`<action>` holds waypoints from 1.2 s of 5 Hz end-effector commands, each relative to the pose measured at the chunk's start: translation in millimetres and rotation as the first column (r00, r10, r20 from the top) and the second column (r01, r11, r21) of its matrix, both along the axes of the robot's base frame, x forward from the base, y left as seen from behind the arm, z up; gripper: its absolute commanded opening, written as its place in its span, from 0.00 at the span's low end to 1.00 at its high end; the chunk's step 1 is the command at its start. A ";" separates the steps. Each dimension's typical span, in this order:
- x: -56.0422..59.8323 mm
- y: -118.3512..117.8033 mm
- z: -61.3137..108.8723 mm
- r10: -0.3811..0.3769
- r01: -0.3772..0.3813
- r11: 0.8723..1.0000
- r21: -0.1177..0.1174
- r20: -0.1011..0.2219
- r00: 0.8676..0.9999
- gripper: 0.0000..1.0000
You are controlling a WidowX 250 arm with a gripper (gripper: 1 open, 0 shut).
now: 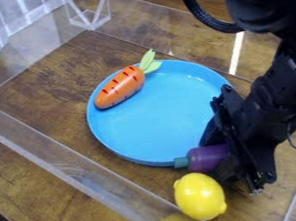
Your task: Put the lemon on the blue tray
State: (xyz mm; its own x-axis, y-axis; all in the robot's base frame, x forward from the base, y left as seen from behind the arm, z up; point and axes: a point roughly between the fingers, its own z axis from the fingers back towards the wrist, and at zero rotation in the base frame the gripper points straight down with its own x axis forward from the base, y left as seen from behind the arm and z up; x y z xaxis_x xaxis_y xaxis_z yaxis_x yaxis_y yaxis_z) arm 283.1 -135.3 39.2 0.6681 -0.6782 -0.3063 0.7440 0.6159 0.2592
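A: Where do we stand with the lemon (201, 196)?

B: It sits on the wooden table (57, 113), just off the near rim of the blue tray (164, 106) — not on it yet. A purple eggplant (205, 157) is held in our gripper right at that rim, between the tray and the lemon, almost touching the lemon's top.

A: And our gripper (248, 177)?

B: It is on the right side of the lemon, beside the tray's near-right edge. Our jaws are closed, and the eggplant is clamped between them; the lemon looks free on the table, touching or nearly touching the black fingers. We cannot tell for sure whether there is contact.

A: So how do we do this well?

B: We judge that shut fingers cannot pick it up. We should put the eggplant down, open wide, come down centred over the lemon's short axis, and close gently — it is glossy and rounded, so an off-centre pinch would likely squirt it away. We also want to keep clear of the eggplant.

A: And the drop spot?

B: The carrot (125, 84) rests on the tray's far-left rim, so the bare blue middle of the tray is the safest target.
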 end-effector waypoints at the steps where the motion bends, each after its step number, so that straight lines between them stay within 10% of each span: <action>1: 10.6 -2.9 15.3 -0.006 0.007 1.000 -0.022 0.046 0.999 0.00; 6: 23.9 -2.1 21.2 -0.067 0.067 0.998 0.007 0.056 0.996 0.00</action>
